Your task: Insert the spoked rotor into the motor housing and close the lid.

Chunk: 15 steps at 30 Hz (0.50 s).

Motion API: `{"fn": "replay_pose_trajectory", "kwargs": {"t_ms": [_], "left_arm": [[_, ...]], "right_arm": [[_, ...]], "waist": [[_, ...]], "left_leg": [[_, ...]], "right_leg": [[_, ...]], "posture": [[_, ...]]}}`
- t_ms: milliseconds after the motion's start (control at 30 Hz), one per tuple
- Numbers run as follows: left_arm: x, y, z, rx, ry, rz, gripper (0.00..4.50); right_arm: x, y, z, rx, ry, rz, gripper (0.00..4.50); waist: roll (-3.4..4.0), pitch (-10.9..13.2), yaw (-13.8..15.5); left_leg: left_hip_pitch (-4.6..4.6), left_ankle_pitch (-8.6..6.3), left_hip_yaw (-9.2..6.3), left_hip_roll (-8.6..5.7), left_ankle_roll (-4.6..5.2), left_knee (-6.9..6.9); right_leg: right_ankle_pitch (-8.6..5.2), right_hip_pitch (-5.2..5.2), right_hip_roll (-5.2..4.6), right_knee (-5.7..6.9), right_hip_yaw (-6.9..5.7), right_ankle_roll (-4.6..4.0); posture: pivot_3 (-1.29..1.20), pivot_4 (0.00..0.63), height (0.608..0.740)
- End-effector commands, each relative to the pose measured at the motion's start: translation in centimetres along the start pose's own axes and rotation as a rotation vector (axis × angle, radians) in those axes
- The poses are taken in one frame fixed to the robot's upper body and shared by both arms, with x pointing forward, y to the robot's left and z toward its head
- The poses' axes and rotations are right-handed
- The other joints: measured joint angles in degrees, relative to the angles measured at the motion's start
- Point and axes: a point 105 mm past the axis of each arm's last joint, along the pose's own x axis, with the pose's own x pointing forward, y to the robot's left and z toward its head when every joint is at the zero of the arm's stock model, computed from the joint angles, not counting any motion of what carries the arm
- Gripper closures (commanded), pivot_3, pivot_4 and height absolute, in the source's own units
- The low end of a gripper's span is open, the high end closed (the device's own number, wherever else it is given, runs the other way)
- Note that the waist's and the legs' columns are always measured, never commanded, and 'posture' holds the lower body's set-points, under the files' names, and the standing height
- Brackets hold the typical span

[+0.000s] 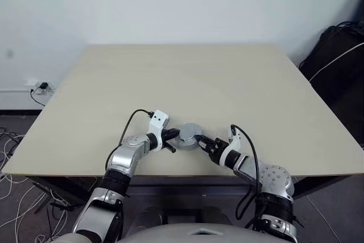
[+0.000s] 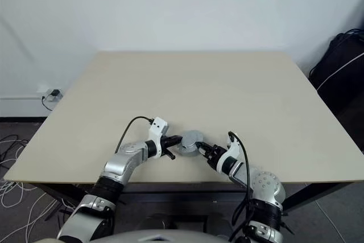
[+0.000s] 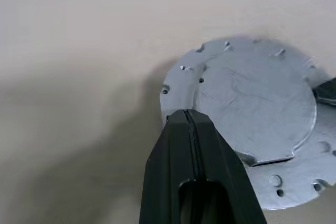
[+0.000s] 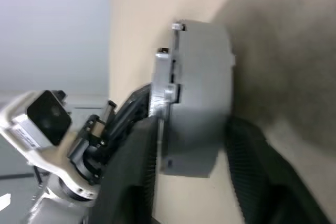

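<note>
Right gripper (image 1: 200,142) straddles assembled motor housing (image 4: 202,98), one finger each side, seemingly clamping to steady it. Lid (image 3: 252,114) already on top, silver flange seated. Opposite, left gripper (image 3: 188,124) pinched shut, tip against lid rim, likely bracing. Beyond, bare table (image 1: 187,78).

Silver arms, black cables, black-fingered left end effector (image 1: 170,139).

no lettering, label, brand mark or number can be read anywhere on the tan table (image 1: 170,78) or the pale wall behind it. the silver-grey lid (image 3: 252,103) shows only small holes and scratches on its face, with no stamped characters.
</note>
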Motion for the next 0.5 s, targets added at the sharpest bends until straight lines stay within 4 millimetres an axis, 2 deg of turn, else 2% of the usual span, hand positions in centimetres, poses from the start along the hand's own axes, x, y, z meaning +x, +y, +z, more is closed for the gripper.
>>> {"fn": "replay_pose_trajectory", "kwargs": {"t_ms": [33,333,500], "left_arm": [[0.7,-1.3,-0.6,-0.004,0.025,-0.05,4.5],[0.6,-1.3,-0.7,-0.01,0.017,-0.046,4.5],[0.1,-1.1,0.7,-0.025,-0.069,-0.024,4.5]], "right_arm": [[0.5,1.5,-0.7,-0.021,0.031,0.053,3.23],[0.6,1.0,-1.1,-0.025,0.042,0.021,3.23],[0.7,1.2,-1.5,-0.007,0.041,0.038,3.23]], "waist": [[0.05,0.0,-0.1],[0.11,-0.1,-0.1],[0.17,-0.1,-0.2]], "left_leg": [[0.0,0.0,0.03,-0.01,0.01,0.0],[0.01,0.0,0.04,0.0,0.01,0.0],[0.01,0.0,0.04,0.01,0.01,0.0]], "right_leg": [[0.0,0.0,-0.01,0.0,0.01,0.0],[-0.04,-0.01,0.0,0.01,0.02,0.07],[-0.15,-0.01,0.0,0.01,0.02,0.25]], "posture": [[0.0,0.0,0.74],[0.0,0.0,0.74],[0.0,0.0,0.74]]}}
